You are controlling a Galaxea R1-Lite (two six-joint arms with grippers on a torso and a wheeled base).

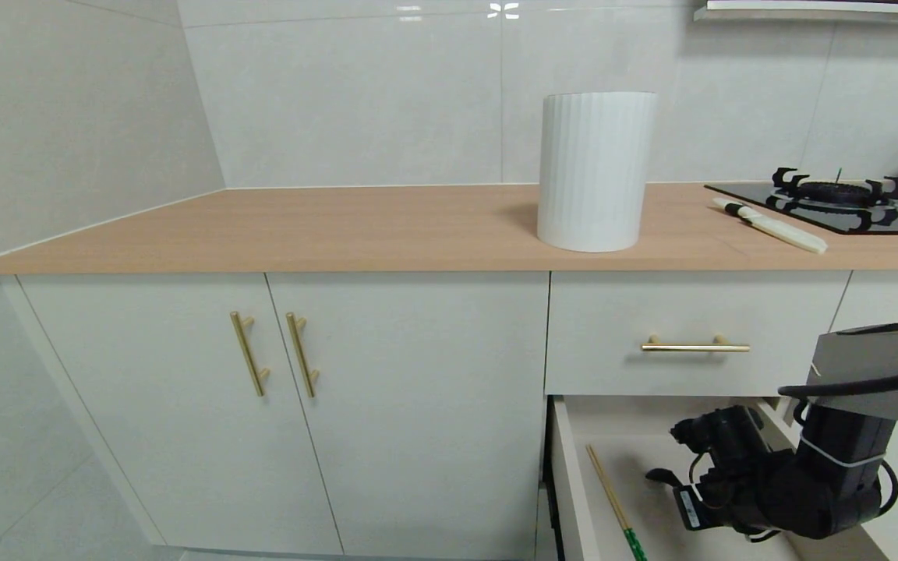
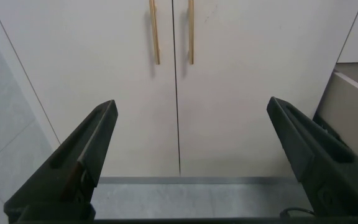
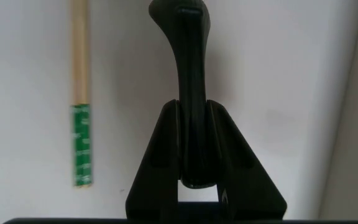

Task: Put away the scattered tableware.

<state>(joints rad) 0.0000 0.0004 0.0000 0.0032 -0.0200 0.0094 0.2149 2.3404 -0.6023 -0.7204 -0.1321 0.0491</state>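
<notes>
My right gripper (image 1: 691,477) hangs inside the open lower drawer (image 1: 570,460), shut on a black utensil (image 3: 188,56) whose rounded end sticks out past the fingertips (image 1: 661,474). A pair of wooden chopsticks (image 1: 611,499) with green ends lies on the drawer floor beside it (image 3: 81,93). In the right wrist view the gripper (image 3: 193,118) clamps the utensil's handle. A white knife (image 1: 768,224) lies on the wooden counter near the stove. My left gripper (image 2: 191,107) stands open, low in front of the cabinet doors (image 2: 179,81).
A tall white ribbed container (image 1: 595,171) stands on the counter (image 1: 340,226). A black gas stove (image 1: 839,199) is at the right. The shut upper drawer (image 1: 694,347) sits just above the open one. Gold handles (image 1: 273,362) stick out from the cabinet doors.
</notes>
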